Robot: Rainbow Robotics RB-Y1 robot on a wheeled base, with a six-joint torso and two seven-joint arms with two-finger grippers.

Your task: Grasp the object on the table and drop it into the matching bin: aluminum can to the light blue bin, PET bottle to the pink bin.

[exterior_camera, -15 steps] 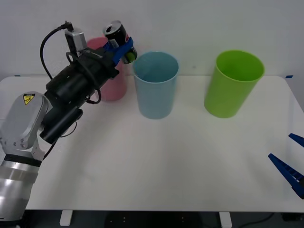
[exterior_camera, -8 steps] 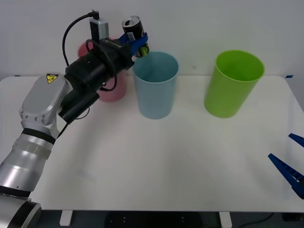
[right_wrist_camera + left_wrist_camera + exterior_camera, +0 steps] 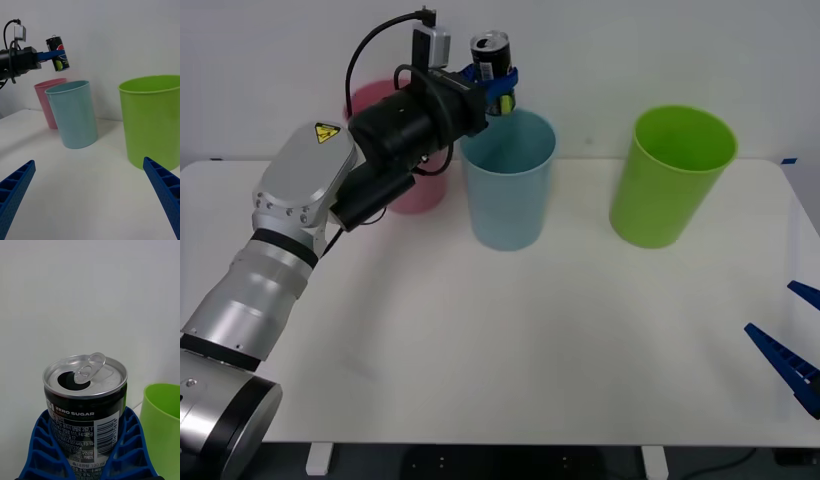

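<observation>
Overhead, front view: left hand (image 3: 498,85) clamps the aluminum can (image 3: 491,55) upright, just above the light blue bin (image 3: 508,180) rim, its far-left edge. Pink bin (image 3: 395,150) behind the arm. White surface (image 3: 510,340) bare in the middle.

Right wrist view: right hand (image 3: 90,195) spread wide, well above the surface, holding nothing; lime green bin (image 3: 152,120) close ahead.

Left wrist view: can top open, tab raised, white wall behind.

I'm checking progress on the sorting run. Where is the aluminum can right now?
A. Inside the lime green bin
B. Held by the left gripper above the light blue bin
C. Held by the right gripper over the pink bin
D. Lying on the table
B: the left gripper is clamped on the aluminum can, holding it upright in the air just above the rim of the light blue bin.
</observation>
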